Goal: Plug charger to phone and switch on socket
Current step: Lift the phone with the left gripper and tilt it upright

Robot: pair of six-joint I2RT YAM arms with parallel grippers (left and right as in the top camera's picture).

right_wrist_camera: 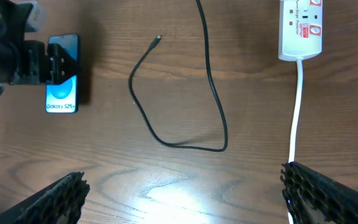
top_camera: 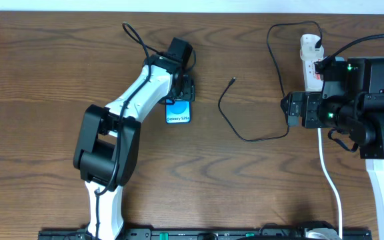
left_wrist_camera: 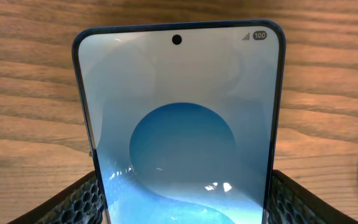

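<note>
1. Brown wooden table [top_camera: 45, 53] carries everything, and both arms reach over it.
2. The socket [top_camera: 309, 53] lies at the far right, its white cord running to the near edge.
3. The right fingers [right_wrist_camera: 55, 199] stand wide apart and empty, above the table near the socket.
4. The phone [top_camera: 179, 115] is left of centre, screen up; the left fingers [left_wrist_camera: 82, 199] press on its two long edges. If it is lifted, I cannot tell.
5. The charger [right_wrist_camera: 133, 93] loops between phone and socket; its small tip [right_wrist_camera: 159, 39] lies free, well apart from the phone.
6. Risk, as I judge it: the tip is tiny and lies flat, so wide fingers may push it away instead of taking it; the phone may turn in its grip when the tip is pressed in.
7. The phone's long axis runs far to near, text end toward the near edge; the tip points far-right, away from the phone.
</note>
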